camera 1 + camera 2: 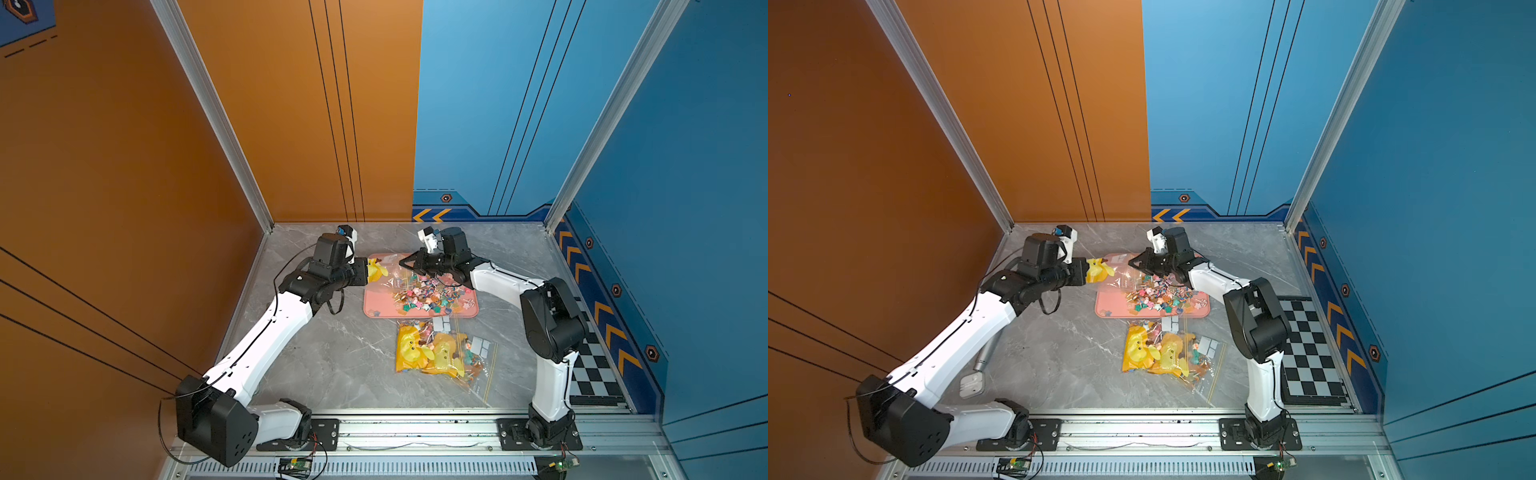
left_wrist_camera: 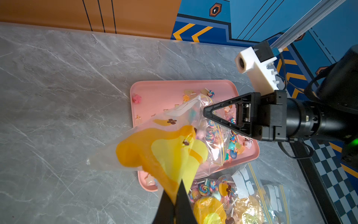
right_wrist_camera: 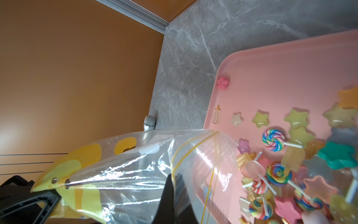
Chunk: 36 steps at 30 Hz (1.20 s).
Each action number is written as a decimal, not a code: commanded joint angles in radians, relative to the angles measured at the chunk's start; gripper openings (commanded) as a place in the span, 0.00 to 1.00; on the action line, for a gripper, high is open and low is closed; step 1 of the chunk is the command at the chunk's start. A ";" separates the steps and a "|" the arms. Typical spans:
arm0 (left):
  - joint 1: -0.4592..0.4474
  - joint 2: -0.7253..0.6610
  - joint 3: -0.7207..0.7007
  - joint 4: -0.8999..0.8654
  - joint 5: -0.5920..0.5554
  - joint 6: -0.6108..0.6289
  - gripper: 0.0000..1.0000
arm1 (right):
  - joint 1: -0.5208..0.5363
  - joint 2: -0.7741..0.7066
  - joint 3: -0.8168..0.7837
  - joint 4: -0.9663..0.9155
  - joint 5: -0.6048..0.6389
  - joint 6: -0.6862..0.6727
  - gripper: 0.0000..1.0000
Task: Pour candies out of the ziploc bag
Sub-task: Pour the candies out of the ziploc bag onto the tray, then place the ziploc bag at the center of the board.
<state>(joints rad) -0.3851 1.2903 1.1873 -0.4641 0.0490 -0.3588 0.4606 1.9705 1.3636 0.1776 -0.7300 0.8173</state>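
top views
- grip: left end effector [image 1: 367, 270] is clamped on the yellow duck-print closed end of the ziploc bag [image 1: 392, 276]. Right end effector [image 1: 405, 262] is clamped on its mouth edge.
- bag location: held off the bench [image 1: 332, 365], over the far-left part of the pink tray [image 1: 370, 309].
- candies [image 1: 428, 295]: heaped on the tray from centre to right, too many to count.
- counts: 2 arms, 1 tray, 1 held bag, seemingly 2 full bags [image 1: 432, 353] just near of the tray. At left, 1 microphone [image 1: 985, 358] and 1 white case [image 1: 971, 384]. At right, 1 checkerboard [image 1: 1308, 353].

left wrist
- grip: the fingers pinch the yellow corner, no gap showing.
- strays: 1 pink star [image 2: 136, 98] sits alone at the tray's left edge.

right wrist
- grip: the jaws are shut on the zip strip, with the mouth facing the tray.
- bag content: looks nearly empty, so I judge the pour almost done.
- counts: at least 5 swirl lollipops [image 3: 273, 139] and 1 teal star [image 3: 338, 155].

step advice
- raise the closed end above the mouth
- hold the mouth low, inside the tray rim
- shake in short moves, since stragglers may cling to the film
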 commanded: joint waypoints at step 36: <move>0.295 -0.167 -0.270 0.316 0.353 -0.158 0.00 | 0.001 -0.486 -0.238 -0.219 0.191 -0.212 0.80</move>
<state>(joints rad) -0.1131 1.1538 0.9417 -0.2031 0.3573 -0.4988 0.4374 1.5566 1.1423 0.0483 -0.6228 0.6876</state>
